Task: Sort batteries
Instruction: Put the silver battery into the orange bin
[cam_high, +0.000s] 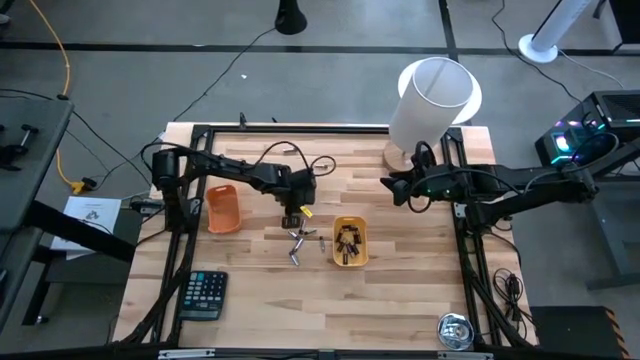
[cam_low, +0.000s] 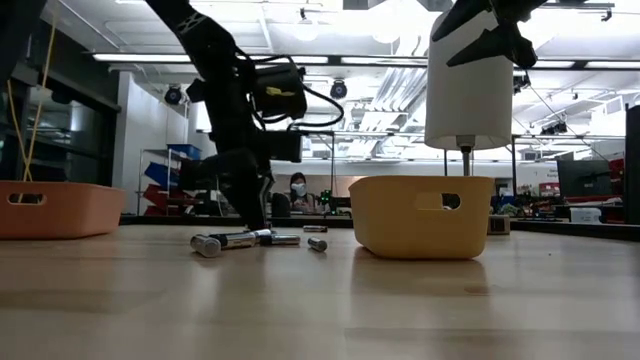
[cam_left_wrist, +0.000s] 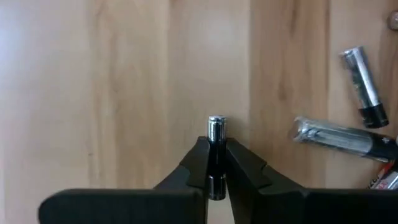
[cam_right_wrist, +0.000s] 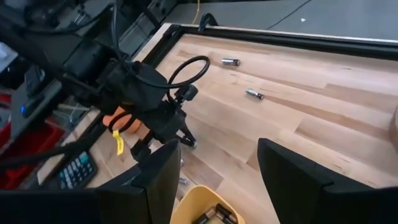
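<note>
My left gripper (cam_high: 293, 216) points down at the table's middle, shut on one battery (cam_left_wrist: 216, 134). Several loose batteries (cam_high: 298, 243) lie flat on the wood just near of it; the low view shows them as batteries (cam_low: 232, 241) beside the fingers. The yellow tray (cam_high: 349, 242) to their right holds dark batteries. The orange tray (cam_high: 222, 208) stands to the left. My right gripper (cam_high: 388, 188) hangs open and raised, right of the yellow tray and far of it, touching nothing; its own view shows the open right gripper (cam_right_wrist: 214, 180). My left gripper pinches a battery between its two fingertips (cam_left_wrist: 200, 158), coming from above and pointing down. The dark body sits between the fingers, and the silvery end (cam_left_wrist: 216, 127) sticks out past the tips. Whether the battery is clear of the table, I cannot tell.
A white lamp (cam_high: 432, 100) stands at the far right, close to my right arm. A black calculator (cam_high: 203, 294) lies near the left front corner and a round metal object (cam_high: 455, 331) at the right front. Two small batteries (cam_right_wrist: 231, 61) lie toward the far edge.
</note>
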